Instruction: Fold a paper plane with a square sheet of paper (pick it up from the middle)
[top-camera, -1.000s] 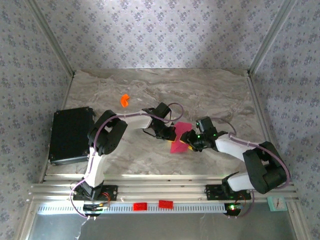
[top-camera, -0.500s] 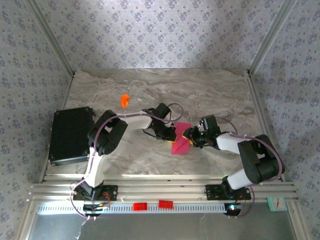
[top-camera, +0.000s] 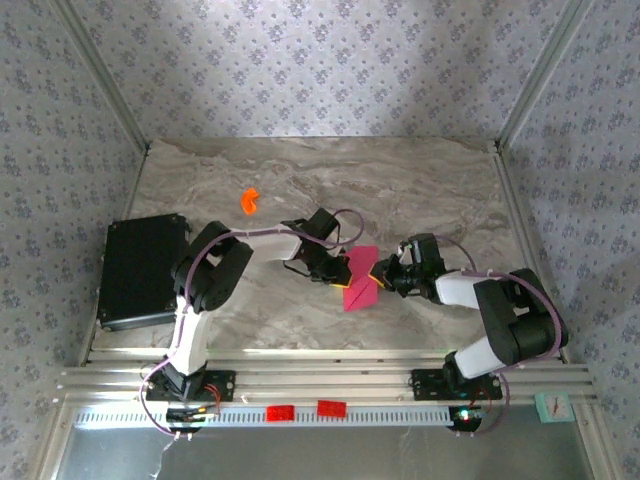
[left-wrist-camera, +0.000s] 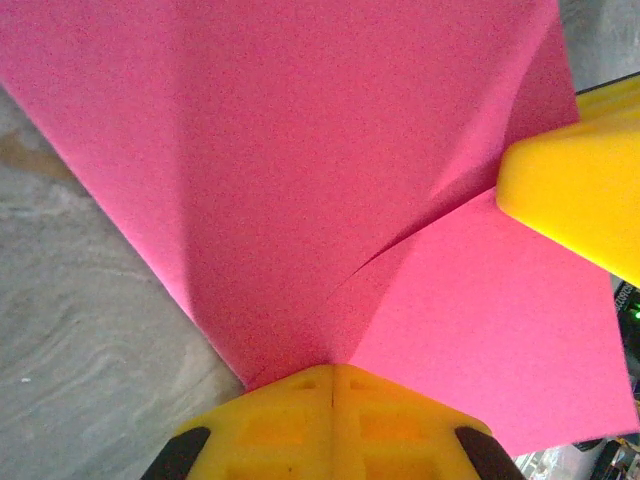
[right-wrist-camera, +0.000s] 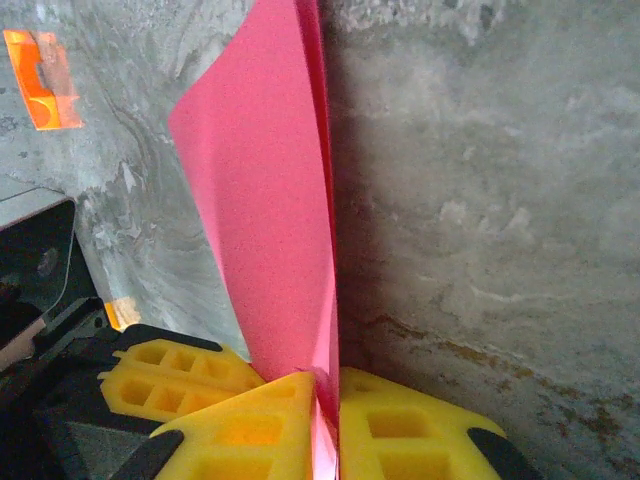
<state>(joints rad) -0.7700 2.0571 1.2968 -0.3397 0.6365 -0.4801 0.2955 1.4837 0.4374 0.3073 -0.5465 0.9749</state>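
The square sheet of paper is magenta-pink, creased and folded on itself, and it is held up off the marble table between my two grippers. My left gripper is shut on its left edge. In the left wrist view the yellow fingers meet at the paper where the creases fan out from the left gripper. My right gripper is shut on the opposite edge. In the right wrist view the right gripper pinches the folded layers of the paper, which stand upright. A paper plane is out of view.
A small orange plastic piece lies at the back left of the table, and it is also in the right wrist view. A black case sits at the left edge. Aluminium rails run along the near edge.
My right gripper has moved in and closed on the paper's right edge. The right forearm has shifted slightly back. The left gripper has kept its hold.
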